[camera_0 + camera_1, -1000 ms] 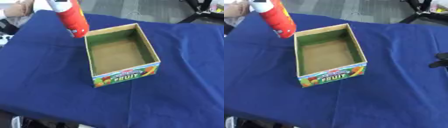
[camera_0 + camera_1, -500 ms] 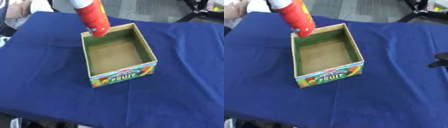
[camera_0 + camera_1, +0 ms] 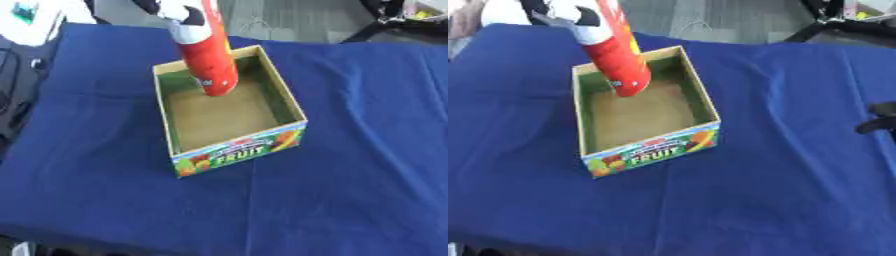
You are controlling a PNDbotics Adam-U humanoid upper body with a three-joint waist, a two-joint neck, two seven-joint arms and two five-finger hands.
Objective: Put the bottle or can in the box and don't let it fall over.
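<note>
Left robot hand [image 3: 179,9], upper left of frame, grasps the top of the red can [image 3: 208,55], tilted above the box's [image 3: 234,152] far end | Risk: released at this lean, the can could topple | Right eye view alone shows a dark robot hand [image 3: 879,119] at right edge, fingers unreadable.

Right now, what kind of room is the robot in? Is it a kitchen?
Probably not a kitchen; more likely a lab or test room. A plain table under a blue cloth holds only a cardboard fruit box, grey floor and black equipment stands lie behind, and the left hand lowers a red can.
</note>
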